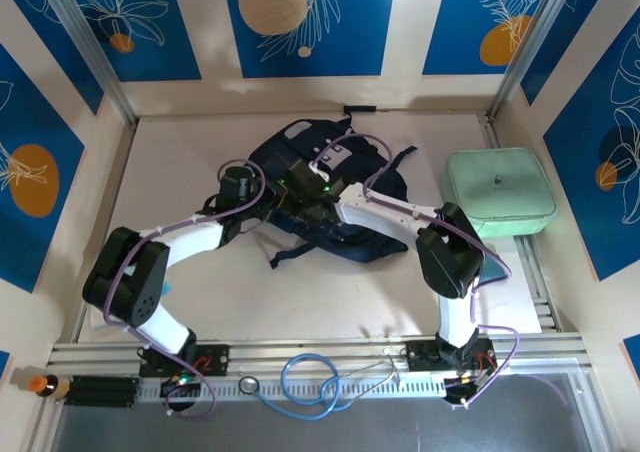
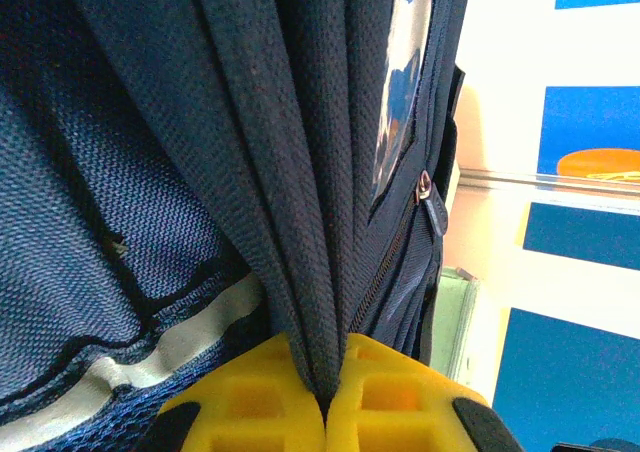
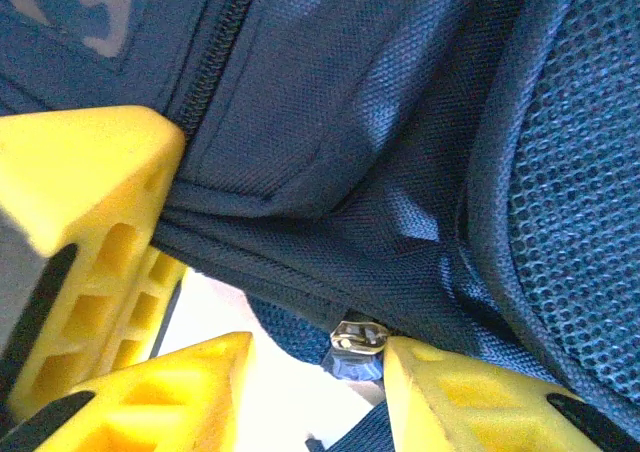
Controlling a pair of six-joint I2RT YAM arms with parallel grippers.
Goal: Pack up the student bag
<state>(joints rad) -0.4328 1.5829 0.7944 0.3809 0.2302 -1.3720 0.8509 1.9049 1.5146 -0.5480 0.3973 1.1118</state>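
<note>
Mint-green case near student bag — apart

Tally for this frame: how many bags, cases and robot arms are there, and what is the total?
Bags: 1, the student bag
Cases: 1, the mint-green case
Robot arms: 2, the left arm and the right arm
Total: 4

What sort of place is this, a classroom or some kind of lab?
Most likely a robot test cell: a left arm and right arm bolted to an aluminium rail, printed blue panels walling in the table, and a student bag and mint-green case laid out on it.
</note>
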